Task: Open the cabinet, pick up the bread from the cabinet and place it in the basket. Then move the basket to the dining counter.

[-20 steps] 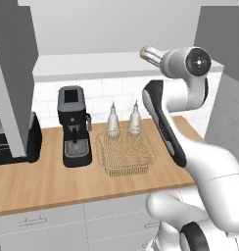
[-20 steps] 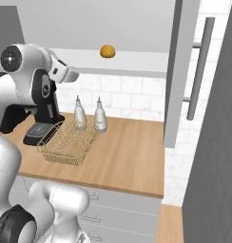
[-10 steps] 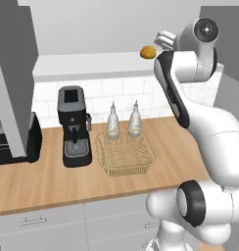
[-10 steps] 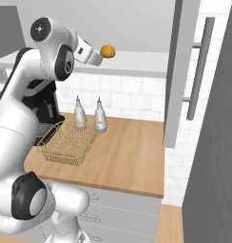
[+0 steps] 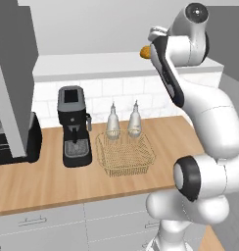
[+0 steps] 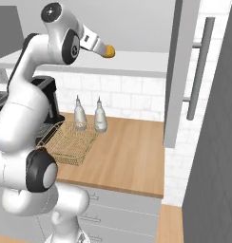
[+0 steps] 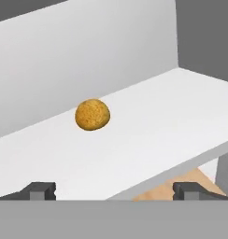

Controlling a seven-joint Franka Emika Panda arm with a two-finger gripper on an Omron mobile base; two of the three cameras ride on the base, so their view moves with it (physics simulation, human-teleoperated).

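The cabinet stands open, its left door (image 5: pixel 13 73) and right door (image 6: pixel 180 71) swung out over the worktop. The bread (image 7: pixel 92 114) is a round golden roll lying on the white cabinet shelf (image 7: pixel 158 121); the bread (image 6: pixel 108 51) (image 5: pixel 145 51) also shows from both sides. My gripper (image 6: pixel 101 47) is raised to shelf height just in front of the roll. In the hand view my gripper (image 7: pixel 115 191) is open, with both tips at the shelf's front edge and nothing between them. The tan wire basket (image 5: pixel 125 154) (image 6: pixel 65 142) sits empty on the worktop below. The dining counter is out of view.
Two glass bottles (image 5: pixel 111 122) (image 5: pixel 134 120) stand right behind the basket. A black coffee machine (image 5: pixel 74 125) is to its left, and a dark appliance (image 5: pixel 13 142) further left. The right door's long bar handle (image 6: pixel 199 71) sticks out at my right. Grey drawers (image 5: pixel 53 220) run under the worktop.
The arm has swung up from above the worktop, bringing the hand up to the cabinet shelf and close to the bread. The gripper stayed open. Bread and basket have not moved.
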